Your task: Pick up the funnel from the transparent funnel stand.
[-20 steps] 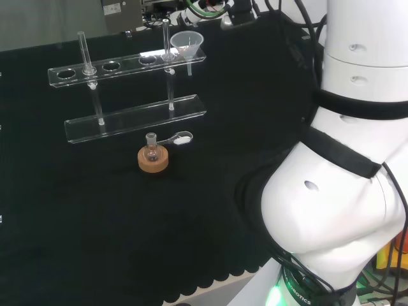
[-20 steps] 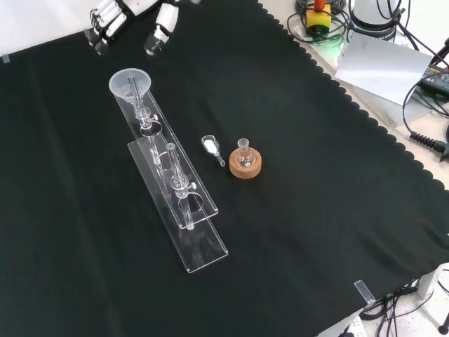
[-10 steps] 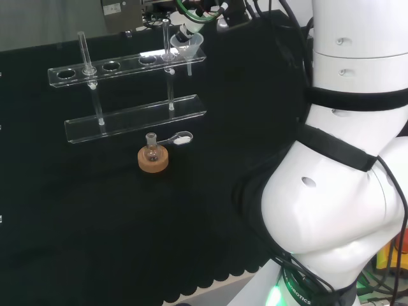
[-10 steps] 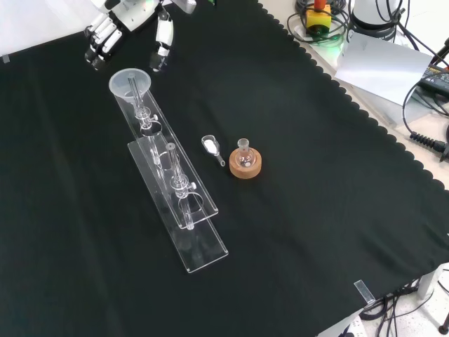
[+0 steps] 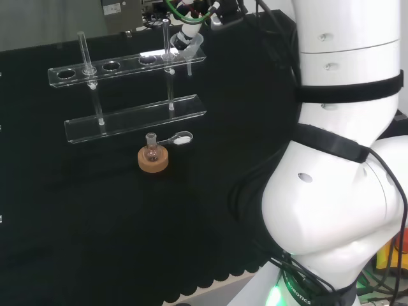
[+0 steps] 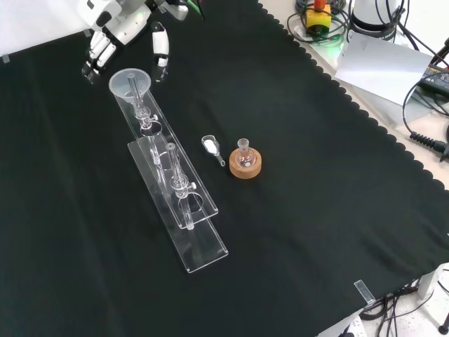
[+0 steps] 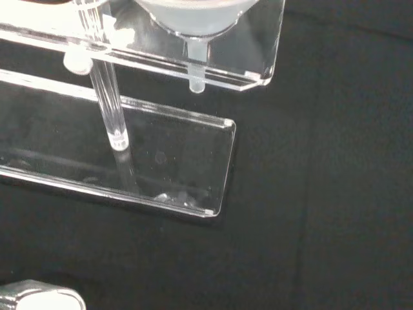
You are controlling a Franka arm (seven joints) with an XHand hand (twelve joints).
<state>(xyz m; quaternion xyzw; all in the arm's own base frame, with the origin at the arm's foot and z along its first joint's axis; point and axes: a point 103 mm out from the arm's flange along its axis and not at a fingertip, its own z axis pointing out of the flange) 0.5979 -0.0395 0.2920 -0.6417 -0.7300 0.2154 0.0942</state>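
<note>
Funnel (image 6: 130, 83) is seated in the end hole of the clear stand (image 6: 184, 210), stem poking down through the top shelf (image 7: 255, 58), as seen in the wrist view. In the front view the hand (image 6: 116, 28) is placed just beyond the funnel's rim, fingers (image 6: 161, 43) spread and relaxed, nothing held; one finger group is seen left of the rim, another right of it, so the bowl is roughly bracketed. No contact can be confirmed. Judged step: final approach before the grasp. To do it well, the hand should be lowered so the bowl is taken from both sides below the rim, then closed evenly. The lift should be kept straight up until the stem is clear of the hole, otherwise the stand may be dragged or tipped. The upright rod (image 6: 138, 93) next to the funnel should be avoided. The flask on its cork ring (image 6: 245, 165) and the small scoop (image 6: 210, 146) on the tabletop (image 6: 316, 210) are well apart, no risk expected.
</note>
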